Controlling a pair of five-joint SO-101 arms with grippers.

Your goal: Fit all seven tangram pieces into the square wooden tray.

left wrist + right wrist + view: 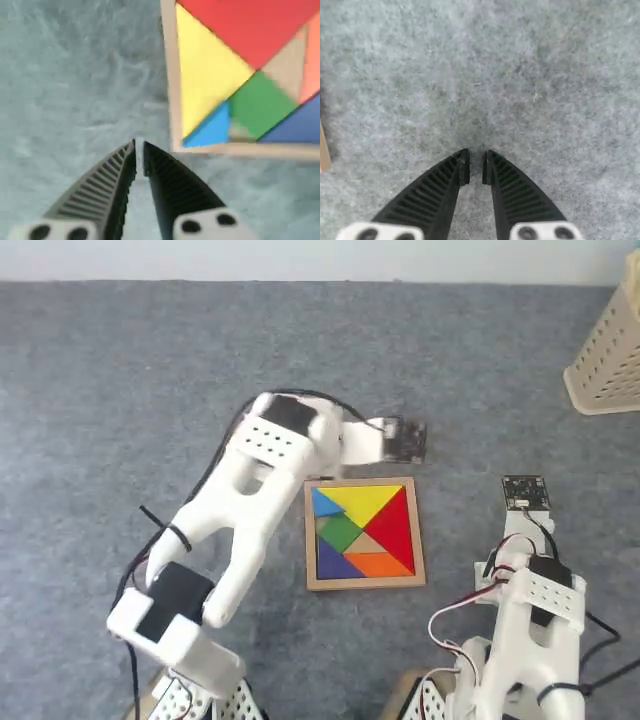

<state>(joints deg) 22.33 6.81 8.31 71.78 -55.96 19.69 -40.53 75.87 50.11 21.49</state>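
The grey carpeted table (pixel 120 390) carries the square wooden tray (pixel 365 583), lying flat just off centre toward 4 o'clock. A beige perforated basket (pixel 610 350) stands at the 2 o'clock edge.

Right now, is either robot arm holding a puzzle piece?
No. The left end effector is shut and the right end effector is part open, with nothing held in either.

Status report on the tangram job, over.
Left gripper shut, empty, beside wooden tray corner. Right gripper part open, over carpet. Tangram pieces in tray; tan centre patch unclear. No obstruction seen.
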